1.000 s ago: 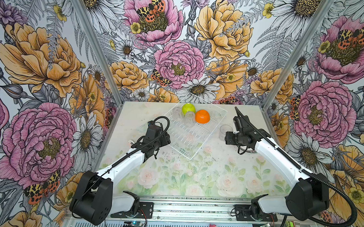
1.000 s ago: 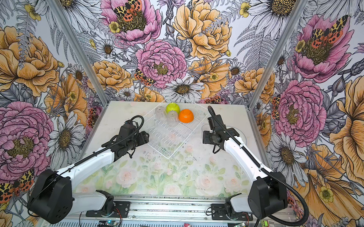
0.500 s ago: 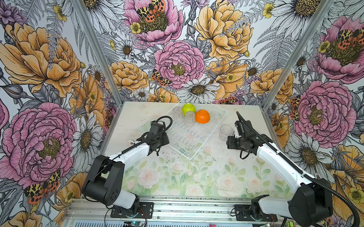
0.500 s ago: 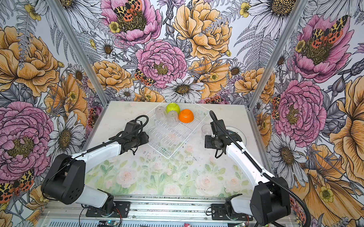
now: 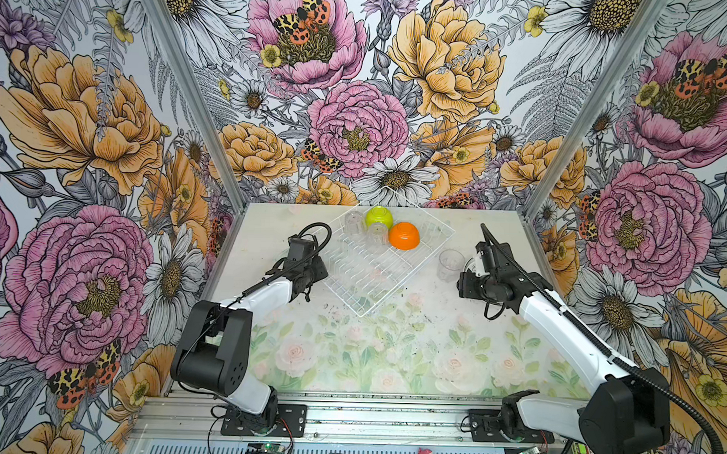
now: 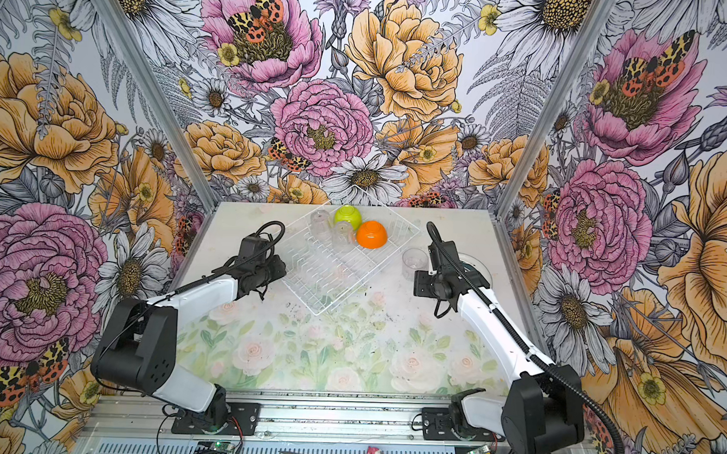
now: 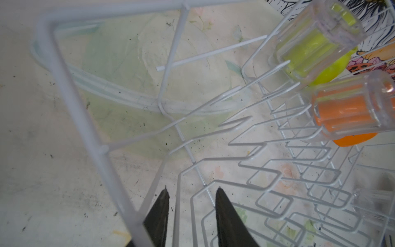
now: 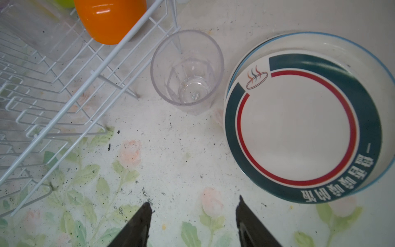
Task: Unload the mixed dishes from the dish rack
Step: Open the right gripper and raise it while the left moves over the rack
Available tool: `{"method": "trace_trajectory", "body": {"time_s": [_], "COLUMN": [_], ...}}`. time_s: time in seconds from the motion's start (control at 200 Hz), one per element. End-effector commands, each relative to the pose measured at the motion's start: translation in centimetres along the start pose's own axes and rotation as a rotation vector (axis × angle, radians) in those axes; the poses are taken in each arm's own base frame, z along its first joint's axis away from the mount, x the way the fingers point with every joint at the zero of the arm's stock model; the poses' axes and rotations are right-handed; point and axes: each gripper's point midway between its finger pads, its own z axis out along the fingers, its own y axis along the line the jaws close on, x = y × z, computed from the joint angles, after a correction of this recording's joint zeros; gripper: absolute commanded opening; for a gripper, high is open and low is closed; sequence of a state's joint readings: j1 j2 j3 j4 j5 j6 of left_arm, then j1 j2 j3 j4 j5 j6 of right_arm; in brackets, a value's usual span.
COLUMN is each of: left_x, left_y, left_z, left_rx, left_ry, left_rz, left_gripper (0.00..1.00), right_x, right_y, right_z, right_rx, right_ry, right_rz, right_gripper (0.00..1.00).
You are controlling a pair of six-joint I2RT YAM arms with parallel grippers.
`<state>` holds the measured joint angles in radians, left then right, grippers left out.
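Observation:
The white wire dish rack [image 5: 363, 313] sits skewed at the table's back middle. At its far end lie a lime-green bowl [image 5: 379, 217], an orange bowl [image 5: 404, 235] and two clear tumblers [image 5: 353, 223], all upside down. Another clear tumbler [image 8: 187, 70] stands upright on the table beside the rack. Stacked white plates [image 8: 299, 128] with teal and red bands lie next to it. My left gripper [image 7: 191, 191] is at the rack's left corner, its narrowly open jaws straddling a thin rack wire. My right gripper [image 8: 193, 203] hangs open over bare table, short of the tumbler.
A pale round rim [image 7: 119, 94] lies on the table past the rack's corner. Floral walls close in the table's back and sides. A metal rail [image 5: 368, 407] with both arm bases runs along the front. The rack's plate slots [image 7: 267, 171] hold nothing.
My left arm has lowered to the rack's left corner and its jaws have narrowed. My right gripper has drawn back from the tumbler, which stays standing on the table.

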<state>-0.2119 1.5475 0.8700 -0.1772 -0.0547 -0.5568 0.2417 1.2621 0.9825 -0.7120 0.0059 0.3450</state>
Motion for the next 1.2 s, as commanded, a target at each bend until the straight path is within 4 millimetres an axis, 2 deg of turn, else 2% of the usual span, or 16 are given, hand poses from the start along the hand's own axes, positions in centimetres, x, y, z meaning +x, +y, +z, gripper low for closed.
{"method": "trace_trajectory", "body": {"time_s": [0.0, 0.26, 0.445, 0.616, 0.736, 0.796, 0.866, 0.911, 0.951, 1.056, 1.081, 1.191], "left_x": [0.5, -2.0, -3.7, -6.7, -7.8, -7.9, -7.8, -7.6, -7.2, -6.2, -6.1, -5.2], "left_y": [4.0, 8.3, 9.0, 10.6, 9.6, 8.6, 7.0, 5.9, 5.1, 3.2, 2.8, 1.5], "left_z": [1.0, 1.5, 2.1, 2.2, 2.5, 2.6, 2.4, 2.1, 1.7, 0.2, -0.3, -2.2], "left_rx": [-0.131, -0.201, -0.157, -0.158, -0.114, -0.074, -0.031, -0.012, -0.004, 0.029, 0.037, 0.062], "left_ry": [0.027, -0.017, -0.026, -0.07, -0.068, -0.068, -0.065, -0.064, -0.064, -0.079, -0.087, -0.107], "left_rz": [0.032, -0.045, -0.111, -0.16, -0.148, -0.144, -0.111, -0.082, -0.066, -0.041, -0.035, -0.017], "left_gripper": [0.36, 0.36, 0.36, 0.39, 0.43, 0.52, 0.54, 0.63, 0.75, 0.88, 0.98, 0.99], "right_x": [-0.7, -1.2, -1.6, -2.8, -4.2, -5.3, -6.4, -7.1, -7.8, -9.5, -9.9, -11.5], "right_y": [0.3, 0.5, 0.8, 1.8, 2.5, 2.7, 3.2, 3.9, 4.4, 5.0, 5.1, 5.5], "right_z": [-0.4, 0.0, 0.6, 1.3, 1.7, 2.1, 2.9, 3.3, 3.7, 4.9, 5.1, 6.9], "right_rx": [-0.026, -0.038, -0.046, -0.083, -0.103, -0.1, -0.111, -0.132, -0.145, -0.154, -0.152, -0.149], "right_ry": [-0.036, -0.024, -0.005, 0.011, 0.007, -0.001, -0.002, -0.003, -0.005, -0.011, -0.014, -0.015], "right_rz": [-0.008, 0.001, 0.012, 0.022, 0.022, 0.013, 0.003, -0.004, -0.01, -0.018, -0.024, -0.04], "right_gripper": [0.65, 0.65, 0.65, 0.64, 0.64, 0.64, 0.62, 0.61, 0.6, 0.59, 0.59, 0.59]}}
